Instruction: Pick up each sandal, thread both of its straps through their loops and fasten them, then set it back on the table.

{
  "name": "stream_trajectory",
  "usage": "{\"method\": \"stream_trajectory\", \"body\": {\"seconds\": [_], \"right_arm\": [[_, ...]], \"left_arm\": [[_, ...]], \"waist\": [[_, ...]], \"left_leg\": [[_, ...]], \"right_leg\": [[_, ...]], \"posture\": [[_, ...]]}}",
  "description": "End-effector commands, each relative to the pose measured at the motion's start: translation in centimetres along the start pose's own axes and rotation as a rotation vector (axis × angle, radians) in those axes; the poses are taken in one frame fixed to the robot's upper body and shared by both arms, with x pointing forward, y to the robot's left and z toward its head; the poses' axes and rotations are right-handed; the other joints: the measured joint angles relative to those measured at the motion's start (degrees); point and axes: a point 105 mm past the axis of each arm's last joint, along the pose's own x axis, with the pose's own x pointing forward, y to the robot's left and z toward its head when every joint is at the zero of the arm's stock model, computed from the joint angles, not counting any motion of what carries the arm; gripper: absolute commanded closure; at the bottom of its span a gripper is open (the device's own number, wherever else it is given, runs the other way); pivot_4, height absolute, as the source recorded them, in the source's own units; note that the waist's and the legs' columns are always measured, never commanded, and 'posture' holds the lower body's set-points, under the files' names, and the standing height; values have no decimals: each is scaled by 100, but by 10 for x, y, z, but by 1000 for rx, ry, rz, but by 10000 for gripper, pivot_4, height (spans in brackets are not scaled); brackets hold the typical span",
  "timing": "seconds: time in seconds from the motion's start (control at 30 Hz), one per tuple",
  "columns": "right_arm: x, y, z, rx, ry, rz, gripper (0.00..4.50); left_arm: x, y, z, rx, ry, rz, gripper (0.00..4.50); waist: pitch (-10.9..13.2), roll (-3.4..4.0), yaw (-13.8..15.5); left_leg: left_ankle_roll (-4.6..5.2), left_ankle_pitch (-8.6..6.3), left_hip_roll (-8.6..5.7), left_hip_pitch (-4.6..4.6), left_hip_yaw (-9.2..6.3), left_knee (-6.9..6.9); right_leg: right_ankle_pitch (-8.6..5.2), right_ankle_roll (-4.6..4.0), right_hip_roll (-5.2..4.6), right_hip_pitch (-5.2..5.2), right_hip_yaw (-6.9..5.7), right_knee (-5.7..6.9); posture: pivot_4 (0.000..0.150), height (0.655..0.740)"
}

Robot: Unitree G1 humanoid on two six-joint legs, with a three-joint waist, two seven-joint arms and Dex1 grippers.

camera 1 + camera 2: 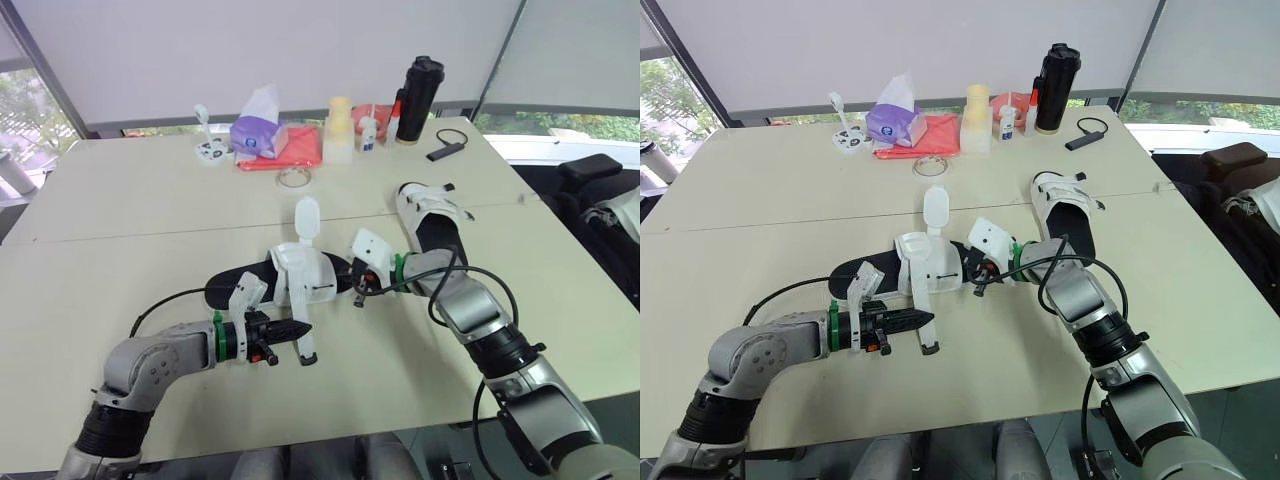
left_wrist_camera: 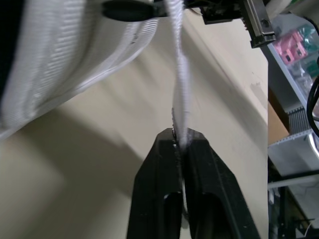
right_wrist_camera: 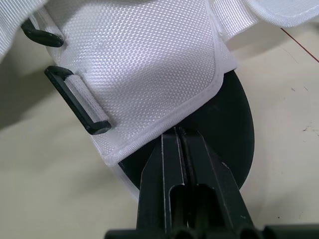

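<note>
A sandal (image 1: 300, 275) with a black sole and white upper lies mid-table, one strap flap (image 1: 307, 217) standing up. My left gripper (image 1: 303, 329) is shut on a loose white strap (image 2: 180, 94) that hangs down the sandal's near side. My right gripper (image 1: 358, 292) is shut on the sandal's edge, where the white upper (image 3: 149, 64) meets the black sole (image 3: 234, 129). Two black loops (image 3: 79, 107) sit on the upper close to its fingers. A second sandal (image 1: 430, 222) lies flat behind my right arm, its straps closed.
At the table's far side stand a purple tissue pack (image 1: 258, 135), a red cloth (image 1: 295, 152), a cream bottle (image 1: 338, 130), a small glue bottle (image 1: 368, 133) and a black flask (image 1: 415, 100). A black dongle (image 1: 450, 148) and a clear ring (image 1: 294, 178) lie nearby.
</note>
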Motion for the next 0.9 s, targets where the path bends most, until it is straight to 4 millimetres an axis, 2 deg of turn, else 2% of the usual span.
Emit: {"method": "stream_trajectory", "body": {"seconds": [0.03,0.13,0.27,0.37,0.53,0.63,0.9], "right_arm": [[0,1,-1,-2,6,0,45000],[0,1,-1,-3,7,-1,45000],[1,1,0,-4,5,0,45000],[1,1,1,-7,3,0,45000],[2,2,0,-10,3,-1,45000],[2,2,0,-9,3,0,45000],[2,3,-1,-12,7,-3,45000]], "left_arm": [[-2,-10,7,12,-26,-31,44589],[-3,-13,10,13,-38,-43,44589],[-12,-35,84,6,-269,-198,44589],[-18,-39,110,1,-320,-228,44589],[-26,-38,129,4,-328,-229,44589],[-26,-28,134,12,-304,-194,44589],[-23,-3,121,22,-189,-150,44589]], "waist": [[0,0,0],[0,0,1],[3,-10,69],[2,-7,87],[1,-6,69],[2,-8,84],[2,-7,85]], "left_leg": [[0,0,0,0,0,0],[0,0,0,0,0,0],[-1,1,0,-6,-7,5],[-2,2,-1,-8,-4,12],[-1,1,-1,-6,1,-3],[-2,1,-1,-6,1,-2],[-3,2,-2,-6,2,-1]], "right_leg": [[0,0,0,0,0,0],[0,0,0,0,0,0],[0,-1,0,-1,-5,-1],[2,-2,1,-2,-5,-2],[9,22,1,-6,-1,-3],[10,21,2,-6,-2,-2],[2,7,2,-7,-1,-3]], "posture": [[1500,7400],[1500,7400],[1500,7400],[1500,7400],[1500,7400],[1500,7400],[1500,7400]]}}
